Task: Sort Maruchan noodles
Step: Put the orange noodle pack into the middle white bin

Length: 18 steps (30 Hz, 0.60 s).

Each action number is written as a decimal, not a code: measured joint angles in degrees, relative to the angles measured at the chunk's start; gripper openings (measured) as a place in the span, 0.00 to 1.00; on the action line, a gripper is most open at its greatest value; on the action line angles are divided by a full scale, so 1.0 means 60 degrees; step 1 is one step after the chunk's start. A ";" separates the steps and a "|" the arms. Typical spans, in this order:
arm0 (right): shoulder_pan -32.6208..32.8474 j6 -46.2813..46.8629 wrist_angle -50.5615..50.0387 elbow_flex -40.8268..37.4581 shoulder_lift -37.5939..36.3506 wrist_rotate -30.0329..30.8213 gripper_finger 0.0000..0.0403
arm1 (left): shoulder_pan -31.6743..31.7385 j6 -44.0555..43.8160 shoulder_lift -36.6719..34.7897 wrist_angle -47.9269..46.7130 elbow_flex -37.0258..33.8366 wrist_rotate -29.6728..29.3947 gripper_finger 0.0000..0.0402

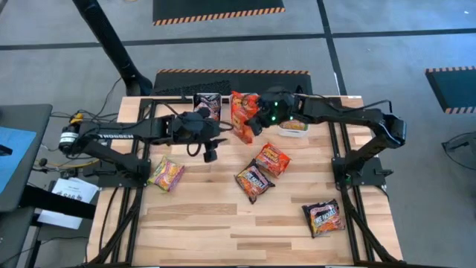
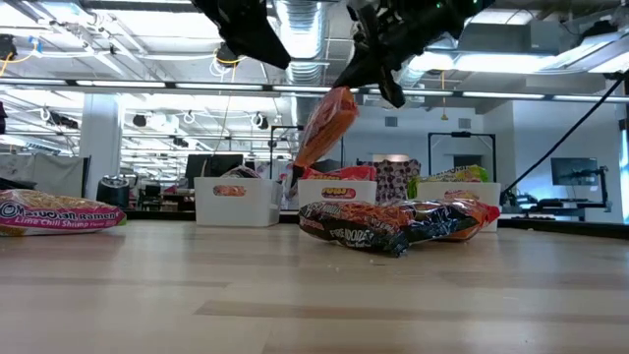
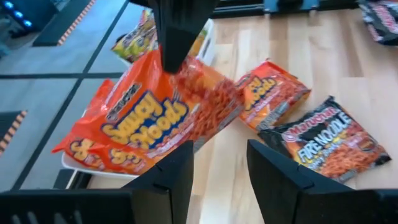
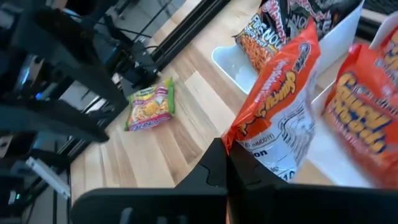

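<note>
Right gripper (image 1: 251, 123) is clamped on an orange noodle pkt (image 1: 241, 115), which we hold hanging over the bins (image 1: 294, 128) at the table's 12 o'clock, ready to drop. Left gripper (image 1: 210, 152) sits apart, empty, nearby. Other packets (image 1: 255, 181) wait mid-table.

Readable print on the ramen packets

A green packet (image 2: 61, 211) is showing "Maruchan Ramen, Lime Chili Shrimp"; a dark packet (image 3: 329, 142) is reading "Maruchan Fire Noodle"; the orange packet (image 3: 152, 121) is displaying "Saucy Noods" in yellow letters.
</note>
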 joint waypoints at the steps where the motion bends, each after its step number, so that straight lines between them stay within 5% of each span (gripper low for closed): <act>1: -0.0190 -0.0222 -0.0001 0.0000 0.0000 -0.0296 0.01 | 0.0079 -0.0040 0.0000 0.0000 0.0000 -0.0001 0.34; 12: -0.1845 -0.3304 -0.0052 0.0000 0.0000 -0.2382 0.01 | 0.1108 -0.0420 0.0000 0.0011 0.0000 -0.0004 0.34; 18: -0.2173 -0.5119 -0.0711 0.0000 0.0000 -0.2444 0.02 | 0.1609 -0.0471 0.0000 0.0022 0.0000 -0.0008 0.34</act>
